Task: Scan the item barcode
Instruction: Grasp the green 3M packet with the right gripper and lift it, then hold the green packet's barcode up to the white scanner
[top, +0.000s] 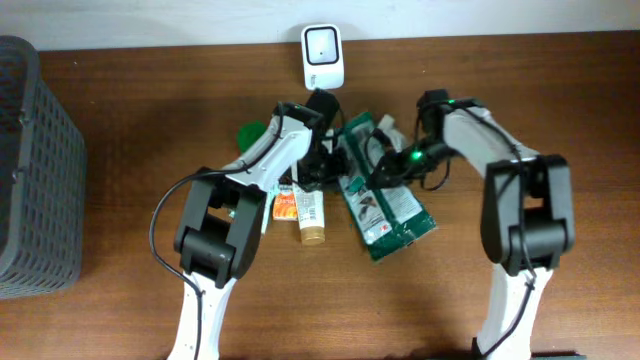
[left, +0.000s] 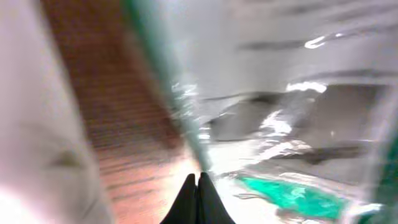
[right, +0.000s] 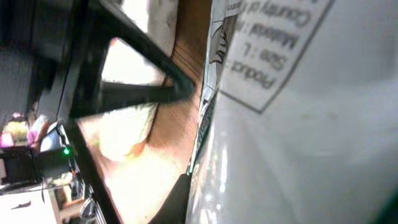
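Toward the rear middle of the table (top: 110, 300), two arms lean in from their bases and bend toward each other; the left gripper (top: 321, 163) points in from the left and the right gripper (top: 384, 175) from the right, both low over the clutter. The left gripper is closed, its dark fingertips (left: 198, 193) pressed together right at the glossy edge of the bag (top: 388, 205); whether the film is pinched between them cannot be told. The right gripper is clamped on the same bag, whose white labelled face (right: 298, 124) fills its wrist view against the one finger (right: 174, 202) that shows. The bag lies flat between the two arms, near the single white scanner (top: 323, 55) at the back edge. Counted: one bag, one scanner, one orange and white box (top: 285, 207), one tube (top: 311, 217), one green object (top: 249, 133), one dark basket (top: 35, 170) at far left.
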